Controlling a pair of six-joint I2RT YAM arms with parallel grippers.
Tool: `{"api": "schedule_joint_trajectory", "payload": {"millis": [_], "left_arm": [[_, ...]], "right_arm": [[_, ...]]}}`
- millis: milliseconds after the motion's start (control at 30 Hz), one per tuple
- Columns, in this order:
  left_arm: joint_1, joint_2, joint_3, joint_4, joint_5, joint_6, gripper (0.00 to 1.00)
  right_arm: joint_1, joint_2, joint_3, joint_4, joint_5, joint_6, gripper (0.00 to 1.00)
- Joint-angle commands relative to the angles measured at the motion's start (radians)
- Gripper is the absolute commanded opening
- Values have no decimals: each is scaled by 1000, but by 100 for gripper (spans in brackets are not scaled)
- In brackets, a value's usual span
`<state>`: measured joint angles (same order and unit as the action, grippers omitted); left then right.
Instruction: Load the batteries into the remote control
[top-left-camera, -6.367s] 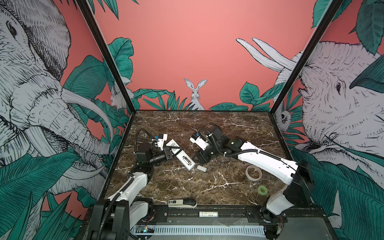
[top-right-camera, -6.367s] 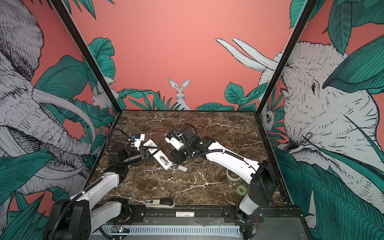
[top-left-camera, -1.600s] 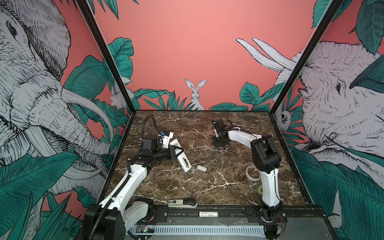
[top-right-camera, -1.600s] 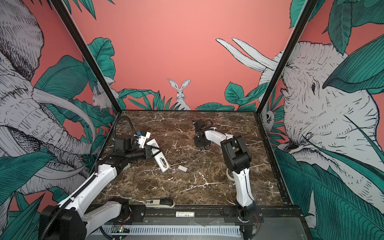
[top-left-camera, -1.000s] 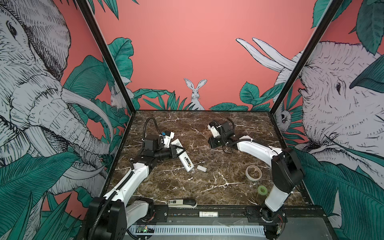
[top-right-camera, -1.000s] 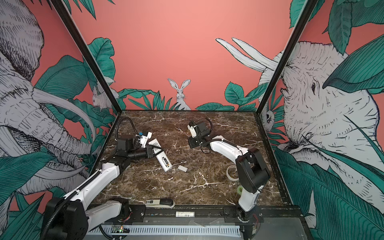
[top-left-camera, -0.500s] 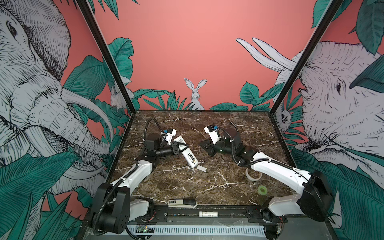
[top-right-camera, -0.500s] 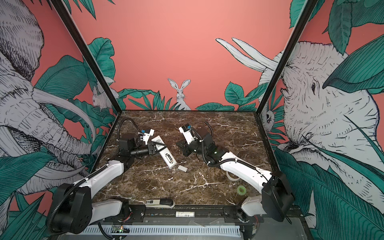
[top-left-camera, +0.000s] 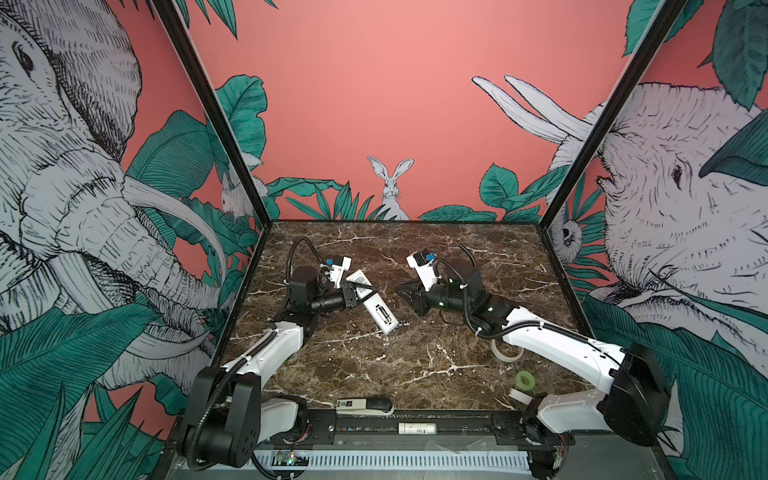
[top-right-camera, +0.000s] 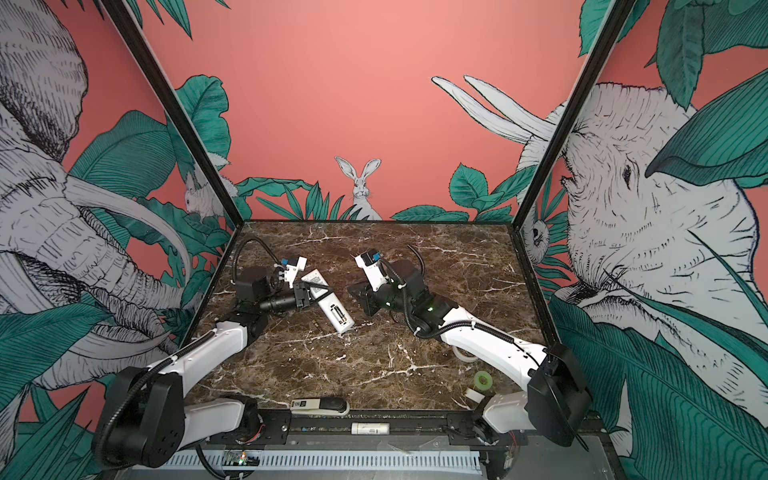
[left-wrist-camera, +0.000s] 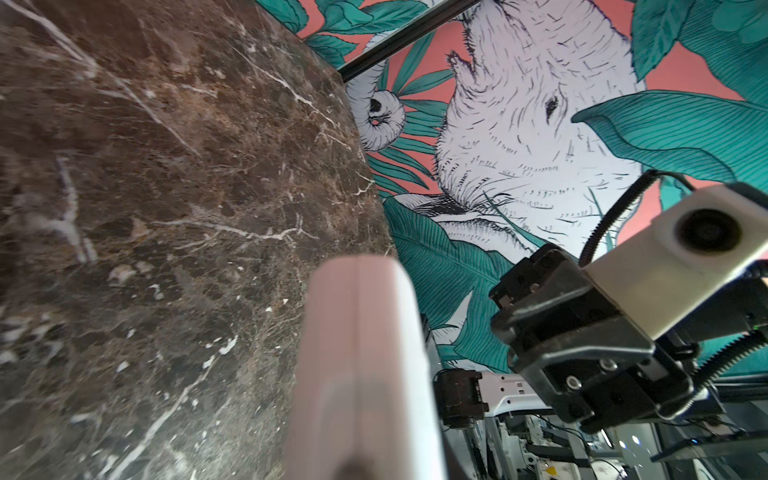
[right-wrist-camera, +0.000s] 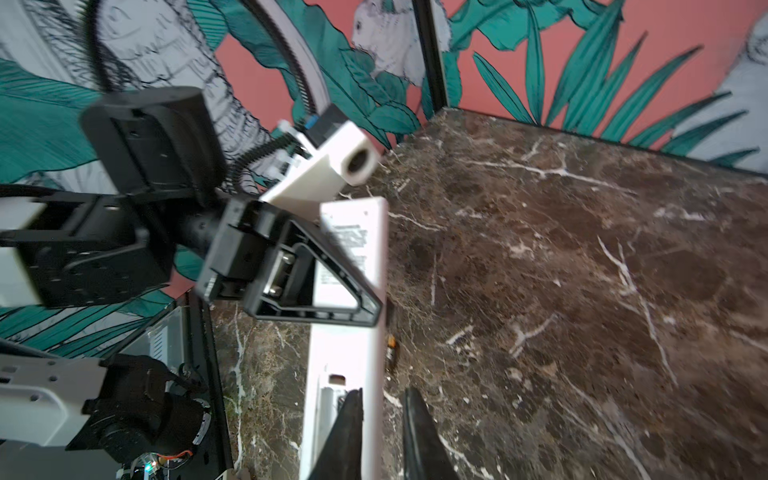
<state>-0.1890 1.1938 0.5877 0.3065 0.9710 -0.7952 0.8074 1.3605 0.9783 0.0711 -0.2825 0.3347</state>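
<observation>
My left gripper (top-left-camera: 357, 293) is shut on the white remote control (top-left-camera: 376, 307), holding it back side up near the table's middle, with the open battery bay (top-left-camera: 383, 316) at its near end. The right wrist view shows that gripper (right-wrist-camera: 365, 303) clamped across the remote control (right-wrist-camera: 353, 257). My right gripper (top-left-camera: 400, 289) hovers just right of the remote, pointing at it. Its fingertips (right-wrist-camera: 357, 401) stand slightly apart with nothing visible between them, over the bay end. One dark battery (right-wrist-camera: 390, 353) lies on the marble beside the remote. The remote (left-wrist-camera: 361, 374) takes up the lower middle of the left wrist view, blurred.
A white-and-black stapler (top-left-camera: 365, 405) lies at the table's front edge, with a white labelled tube (top-left-camera: 417, 427) on the rail below it. A tape roll (top-left-camera: 507, 353) lies under my right arm. A green roll (top-left-camera: 524, 379) and the remote's white battery cover sit front right.
My right arm has risen a little beside the remote, and its jaws have closed partway. My left gripper has carried the remote slightly toward the middle.
</observation>
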Motion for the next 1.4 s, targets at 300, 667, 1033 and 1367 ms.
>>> {"api": "schedule_joint_trajectory", "payload": {"millis": [300, 667, 1033, 1367], "left_arm": [[40, -9, 80, -308, -180, 197, 0], [45, -60, 132, -633, -525, 322, 0], [106, -307, 178, -1008, -1071, 360, 0], [183, -469, 345, -1163, -1341, 470, 0]], "right_arm": [[-42, -103, -126, -394, 327, 125, 38], [-13, -66, -78, -561, 222, 101, 59], [307, 318, 207, -444, -11, -144, 69], [424, 743, 552, -235, -100, -132, 81]]}}
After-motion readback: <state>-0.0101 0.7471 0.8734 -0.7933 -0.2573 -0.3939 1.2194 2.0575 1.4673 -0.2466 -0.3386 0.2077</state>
